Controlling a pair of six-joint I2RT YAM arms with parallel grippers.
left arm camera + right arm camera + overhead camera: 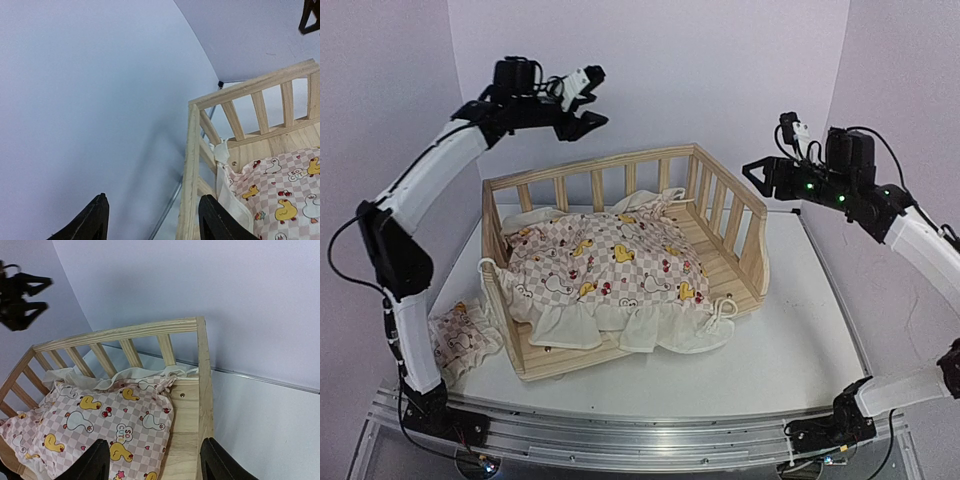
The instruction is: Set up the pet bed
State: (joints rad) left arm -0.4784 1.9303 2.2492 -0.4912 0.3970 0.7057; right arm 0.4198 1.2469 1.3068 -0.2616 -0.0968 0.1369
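**Q:** How do your fingers stand?

**A:** My left gripper (152,222) is spread wide with nothing between the tips. It hangs high toward the far-left corner of the tabletop (800,340). My right gripper (156,462) is parted just as wide and just as empty, up over the side nearest the right edge.

**Q:** And the pet bed?

**A:** The pine frame (620,163) sits mid-table, with its back rail toward the far edge and its low open front toward the near edge. The cushion (610,265) is inside but crooked. It is bunched toward the left rail, bare boards show along the right, and the ruffle spills over the front lip. A tie string (722,311) lies knotted at the front right. A small pillow (460,340) in the same print lies outside the frame, by the left edge close to the near-left corner.

**Q:** What could go wrong?

**A:** Three things, I judge. If I pinch only the ruffle and pull, the light frame may slide with the cushion instead of letting it shift. If I drag the cloth along the slats, a string could catch on a rail and tip the frame up. And my left arm stands right beside that pillow, so a careless swing could knock it off the left edge.
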